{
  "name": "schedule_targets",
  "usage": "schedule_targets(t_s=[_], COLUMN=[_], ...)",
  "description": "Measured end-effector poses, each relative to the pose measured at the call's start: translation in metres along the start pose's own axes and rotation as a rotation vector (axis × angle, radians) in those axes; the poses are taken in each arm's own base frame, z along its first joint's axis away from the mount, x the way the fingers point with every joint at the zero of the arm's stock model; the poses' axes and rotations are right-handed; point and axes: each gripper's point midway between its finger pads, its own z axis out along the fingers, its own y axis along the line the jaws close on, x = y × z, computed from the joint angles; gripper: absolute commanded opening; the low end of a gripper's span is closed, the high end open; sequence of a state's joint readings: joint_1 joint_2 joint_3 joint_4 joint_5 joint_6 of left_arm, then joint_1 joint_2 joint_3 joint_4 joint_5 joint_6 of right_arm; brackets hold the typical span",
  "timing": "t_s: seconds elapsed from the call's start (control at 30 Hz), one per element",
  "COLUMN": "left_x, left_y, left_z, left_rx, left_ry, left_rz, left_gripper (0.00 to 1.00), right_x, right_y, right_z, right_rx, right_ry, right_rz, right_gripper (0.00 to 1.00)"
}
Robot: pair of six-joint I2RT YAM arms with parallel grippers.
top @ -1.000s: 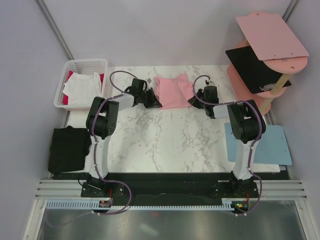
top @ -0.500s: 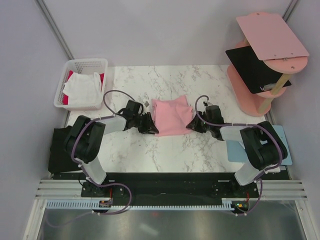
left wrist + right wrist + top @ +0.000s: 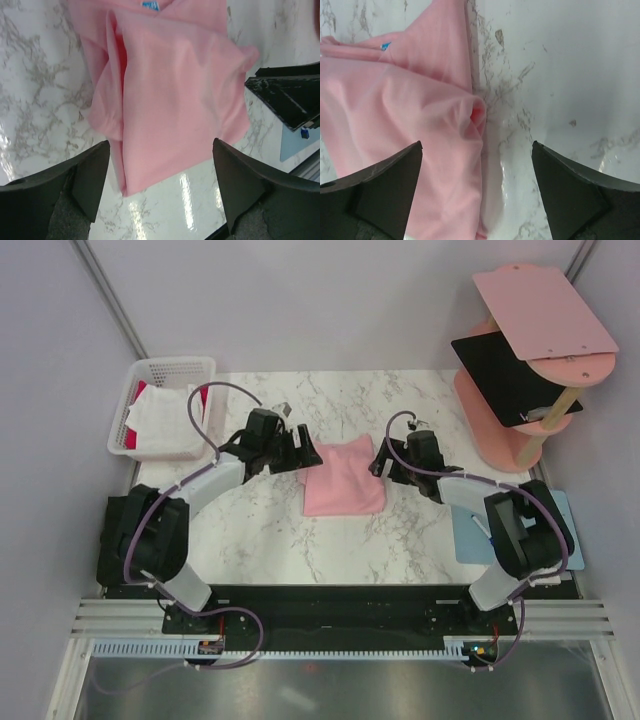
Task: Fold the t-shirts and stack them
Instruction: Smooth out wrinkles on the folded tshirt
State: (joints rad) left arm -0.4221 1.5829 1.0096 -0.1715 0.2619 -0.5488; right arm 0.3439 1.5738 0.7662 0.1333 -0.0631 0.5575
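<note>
The white marble table (image 3: 260, 530) carries a folded pink t-shirt (image 3: 345, 478) at its middle, a white basket (image 3: 170, 367) at the far left corner, a black t-shirt (image 3: 115, 550) at its near left edge, and a blue mat (image 3: 570, 550) near right.

Bright, even light comes from overhead; shadows on my worktop (image 3: 350, 540) are soft and faint. In my left wrist view white glare streaks the worktop near the bottom, the shirt (image 3: 175, 90) is sharp, and my fingers (image 3: 85, 175) are dark and blurred. My right wrist view washes out toward the right.
</note>
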Motion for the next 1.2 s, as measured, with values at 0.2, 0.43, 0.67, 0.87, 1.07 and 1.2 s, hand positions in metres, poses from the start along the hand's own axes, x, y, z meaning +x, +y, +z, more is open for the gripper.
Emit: schedule_targets(t_s=[0.2, 0.43, 0.67, 0.87, 1.07, 1.2], left_x=[-0.043, -0.046, -0.058, -0.060, -0.049, -0.050], left_y=[-0.002, 0.017, 0.015, 0.016, 0.026, 0.026], left_z=[0.037, 0.069, 0.072, 0.080, 0.091, 0.090], left_rx=[-0.037, -0.097, -0.098, -0.096, -0.113, -0.114], left_ry=[-0.038, 0.008, -0.004, -0.002, 0.035, 0.031], left_rz=[0.036, 0.043, 0.057, 0.064, 0.062, 0.062], left_gripper=[0.84, 0.77, 0.54, 0.05, 0.02, 0.02], right_x=[-0.010, -0.020, -0.022, -0.024, -0.039, -0.046], right_y=[0.001, 0.007, 0.011, 0.013, 0.022, 0.026], right_z=[0.043, 0.059, 0.059, 0.060, 0.060, 0.061], right_rx=[0.006, -0.015, -0.027, -0.033, -0.066, -0.084], right_ry=[-0.007, -0.031, -0.029, -0.035, -0.086, -0.113], right_rz=[-0.004, 0.009, 0.013, 0.014, 0.015, 0.011], right_gripper=[0.89, 0.83, 0.78, 0.71, 0.42, 0.12])
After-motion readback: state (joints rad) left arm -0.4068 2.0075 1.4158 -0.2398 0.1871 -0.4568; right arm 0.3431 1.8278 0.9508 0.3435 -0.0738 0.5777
